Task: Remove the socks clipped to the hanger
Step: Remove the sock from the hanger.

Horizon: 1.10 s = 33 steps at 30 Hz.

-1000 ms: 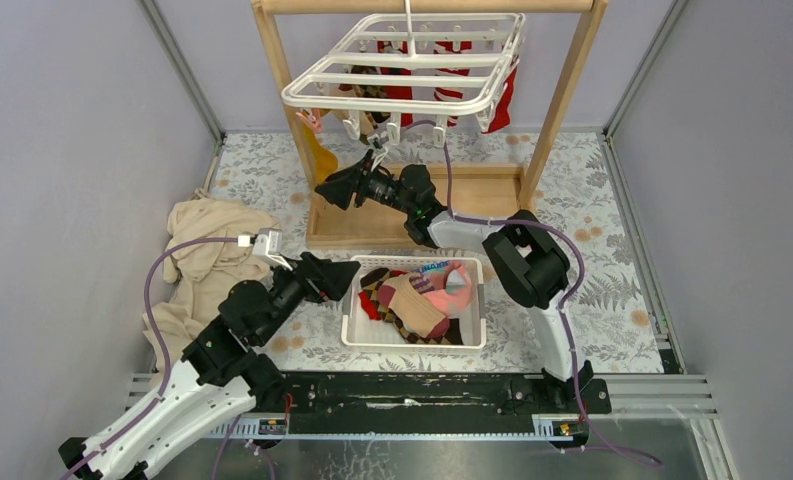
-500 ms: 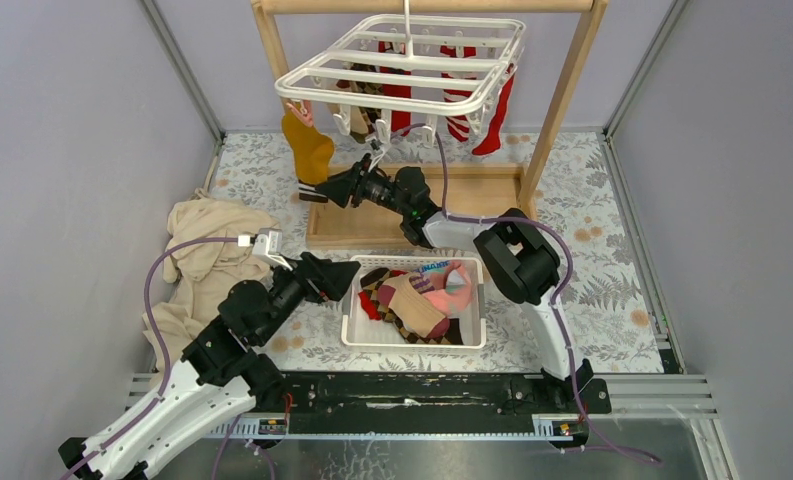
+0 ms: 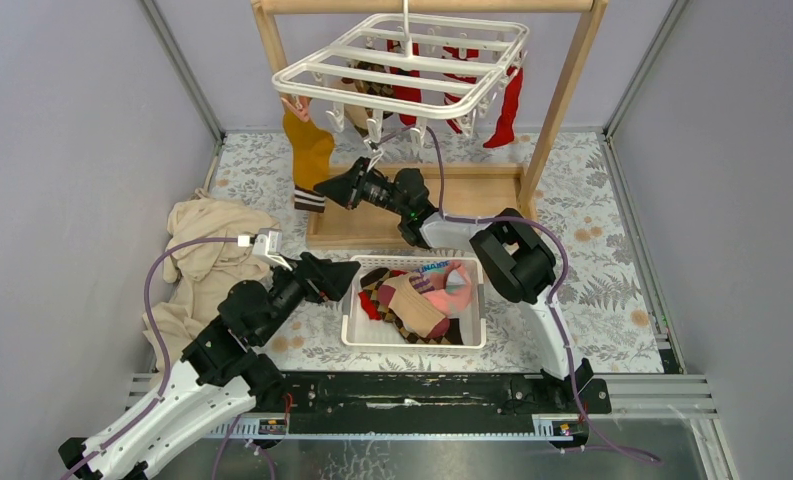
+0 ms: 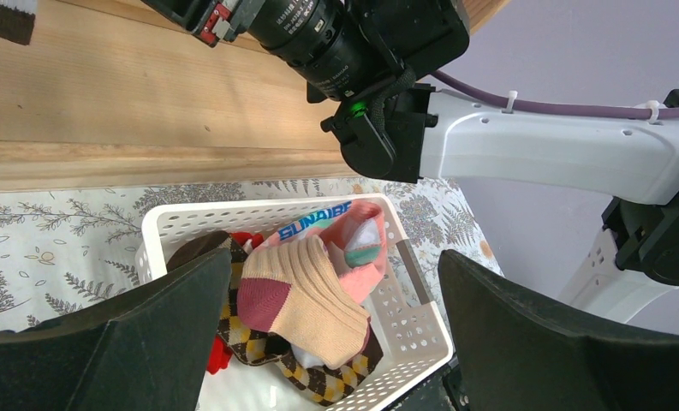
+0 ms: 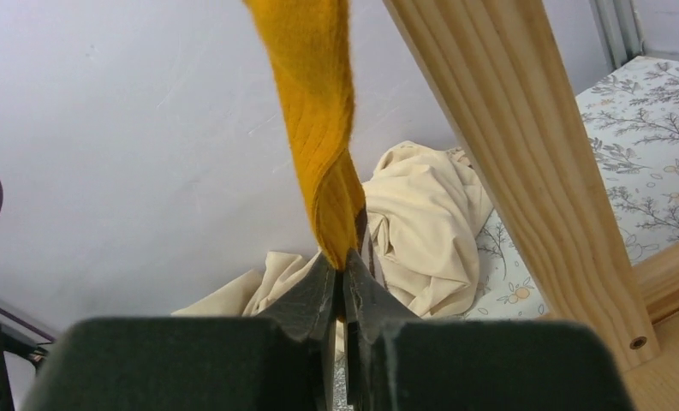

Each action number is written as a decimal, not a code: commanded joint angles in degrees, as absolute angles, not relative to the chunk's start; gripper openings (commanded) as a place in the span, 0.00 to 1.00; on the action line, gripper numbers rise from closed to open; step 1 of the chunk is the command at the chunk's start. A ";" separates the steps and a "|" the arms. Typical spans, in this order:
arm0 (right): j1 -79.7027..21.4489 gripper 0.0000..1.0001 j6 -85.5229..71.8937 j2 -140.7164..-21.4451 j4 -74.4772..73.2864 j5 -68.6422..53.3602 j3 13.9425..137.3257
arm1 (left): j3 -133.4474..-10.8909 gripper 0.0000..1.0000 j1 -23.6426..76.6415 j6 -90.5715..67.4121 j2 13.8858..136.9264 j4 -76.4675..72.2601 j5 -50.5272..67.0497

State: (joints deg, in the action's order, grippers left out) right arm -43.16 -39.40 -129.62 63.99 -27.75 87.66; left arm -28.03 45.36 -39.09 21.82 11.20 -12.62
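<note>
The work surface is a table (image 3: 612, 290) covered with a pale floral-print sheet and enclosed by grey walls on three sides. Three items rest directly on it. At 12 o'clock sits the flat base of a wooden rack (image 3: 482, 190), with an upright rising from each end. At centre, slightly toward 6 o'clock, stands a white perforated basket (image 3: 417, 344), near the rack base but not touching it. At 9 o'clock a crumpled beige cloth (image 3: 207, 250) is heaped near the left wall. A black mounting rail (image 3: 412, 392) runs along the 6 o'clock edge.

wooden post (image 5: 524, 171) just beside right gripper (image 5: 344, 281), hanger (image 3: 406, 47) seemingly overhead
</note>
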 commanded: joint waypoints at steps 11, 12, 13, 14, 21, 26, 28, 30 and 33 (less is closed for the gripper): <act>-43.72 0.00 -44.34 -113.35 74.44 -30.15 66.65 | -29.28 0.98 45.79 -37.89 20.11 10.95 -14.65; -43.74 0.00 -44.47 -112.00 74.45 -30.62 65.30 | -29.22 0.98 45.79 -37.89 20.02 10.67 -14.80; -43.70 0.00 -44.67 -110.77 74.33 -30.95 63.96 | -29.19 0.98 45.79 -37.83 20.04 10.44 -15.03; -43.74 0.00 -44.73 -109.22 74.28 -31.08 62.63 | -29.14 0.98 45.79 -37.74 19.96 10.25 -15.26; -43.69 0.00 -42.56 -96.60 69.56 -31.26 53.03 | -28.74 0.98 45.79 -37.80 19.62 9.34 -16.17; -43.73 0.00 -39.17 -86.67 62.65 -29.69 47.50 | -28.63 0.98 45.79 -37.98 19.49 9.34 -16.47; -43.72 0.00 -37.87 -82.85 59.61 -29.15 46.02 | -28.56 0.98 45.79 -37.99 19.43 9.32 -16.65; -43.69 0.00 -36.93 -79.64 57.07 -28.63 44.83 | -28.56 0.98 45.79 -38.08 19.47 9.28 -16.82; -43.73 0.00 -35.76 -75.39 53.47 -27.61 43.49 | -28.73 0.98 45.79 -38.23 19.75 8.90 -16.85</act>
